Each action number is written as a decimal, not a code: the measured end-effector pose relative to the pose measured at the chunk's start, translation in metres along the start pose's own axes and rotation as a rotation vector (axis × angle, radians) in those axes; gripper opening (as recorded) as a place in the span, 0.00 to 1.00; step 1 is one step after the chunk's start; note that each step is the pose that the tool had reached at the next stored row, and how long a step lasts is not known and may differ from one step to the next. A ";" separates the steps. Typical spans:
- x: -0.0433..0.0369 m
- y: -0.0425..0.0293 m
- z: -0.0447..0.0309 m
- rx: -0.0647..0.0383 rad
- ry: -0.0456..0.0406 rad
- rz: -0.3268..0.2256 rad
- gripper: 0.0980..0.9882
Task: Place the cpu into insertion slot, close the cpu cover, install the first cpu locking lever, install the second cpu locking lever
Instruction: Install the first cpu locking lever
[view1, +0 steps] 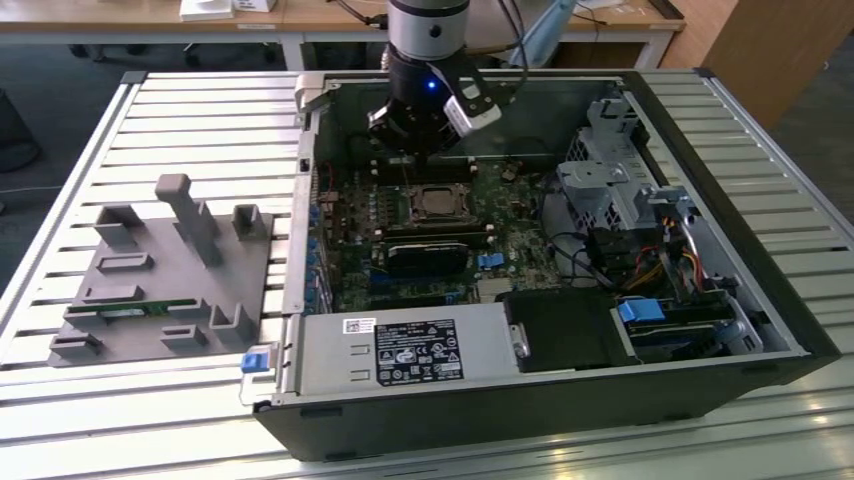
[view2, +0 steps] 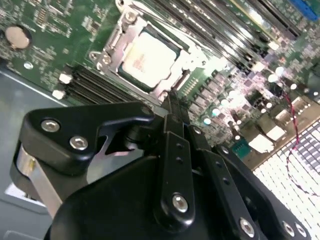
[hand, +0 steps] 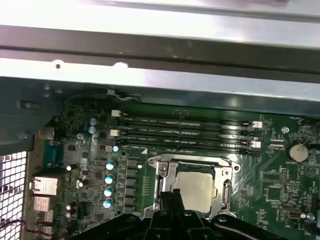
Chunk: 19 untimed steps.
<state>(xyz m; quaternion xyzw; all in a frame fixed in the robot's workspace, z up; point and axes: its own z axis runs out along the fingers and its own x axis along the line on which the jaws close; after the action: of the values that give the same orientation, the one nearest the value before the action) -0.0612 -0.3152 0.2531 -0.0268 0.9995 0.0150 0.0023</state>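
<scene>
Cpu (hand: 195, 189) flat in the insertion slot (view2: 169, 39), pale metal top up, on the green board (hand: 280, 200) inside the open computer case (view1: 694, 250). Cpu cover (hand: 167, 176) down around the cpu, silvery frame along its edges in both wrist views. Gripper (view2: 172, 102) low over the board, just beside one edge of the insertion slot, black fingers pressed together with nothing seen between them; touching the frame or only close to it, cannot tell. Four long memory slots (hand: 185, 134) just beside the insertion slot, toward the case wall; round coin cell (hand: 298, 151) near one corner of the board.

Seen in the exterior view: arm (view1: 430, 30) reaching down into the case from the far side, long black block (view1: 430, 250) near the insertion slot, labelled silver box (view1: 400, 352) along the near edge of the case. Case resting on a slatted desk (view1: 174, 110). Grey fixture (view1: 167, 270) with upright posts on the same desk, apart from the case, on the exterior view's left.
</scene>
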 end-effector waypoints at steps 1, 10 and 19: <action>0.0003 0.0000 0.0000 0.000 0.0001 0.000 0.01; 0.0169 0.0009 -0.0001 0.000 -0.0007 0.000 0.01; 0.0311 0.0047 -0.0001 0.000 -0.0009 0.000 0.01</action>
<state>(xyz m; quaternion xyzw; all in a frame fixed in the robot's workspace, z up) -0.0924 -0.3121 0.2532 -0.0268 0.9995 0.0150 0.0028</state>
